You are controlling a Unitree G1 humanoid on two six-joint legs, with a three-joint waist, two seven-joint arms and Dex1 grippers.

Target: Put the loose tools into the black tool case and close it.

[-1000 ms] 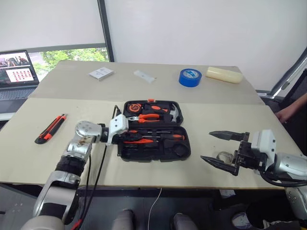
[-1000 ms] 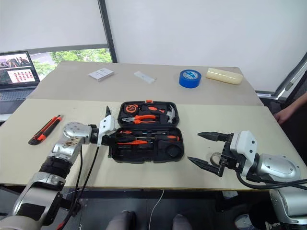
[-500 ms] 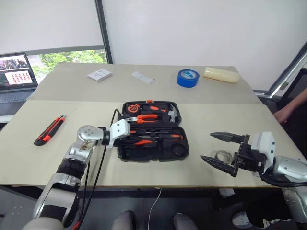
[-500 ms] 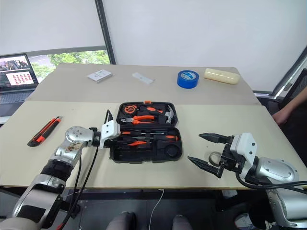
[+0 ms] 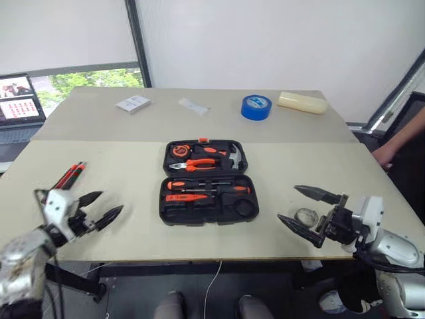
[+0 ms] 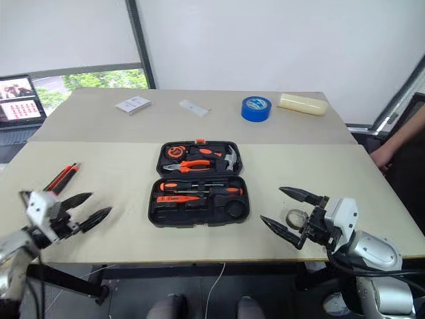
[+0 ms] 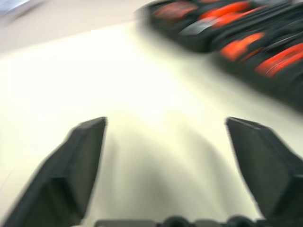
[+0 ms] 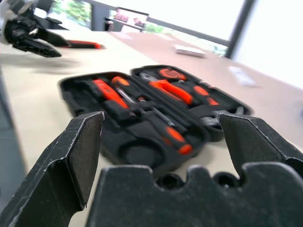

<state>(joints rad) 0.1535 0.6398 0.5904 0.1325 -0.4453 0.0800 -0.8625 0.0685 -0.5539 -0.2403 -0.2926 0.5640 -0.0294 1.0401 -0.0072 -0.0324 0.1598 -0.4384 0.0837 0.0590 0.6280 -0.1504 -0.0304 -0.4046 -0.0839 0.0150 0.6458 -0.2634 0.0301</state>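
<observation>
The black tool case lies open in the middle of the table. Its near half holds two black-and-orange screwdrivers and a small orange utility knife. An orange-and-black utility knife lies loose at the left. My left gripper hangs open and empty by the front edge, just right of the knife. At the right, my right gripper is open and level, with the small grey tape roll on the table under it. The right wrist view looks across the open case.
A blue tape roll, a pale yellow block and two small white items lie at the back. A laptop stands at the far left. A person's hand rests at the table's right edge.
My left gripper has left the case's left side, swung back and left to the front edge and opened. The right gripper has stayed where it was.
</observation>
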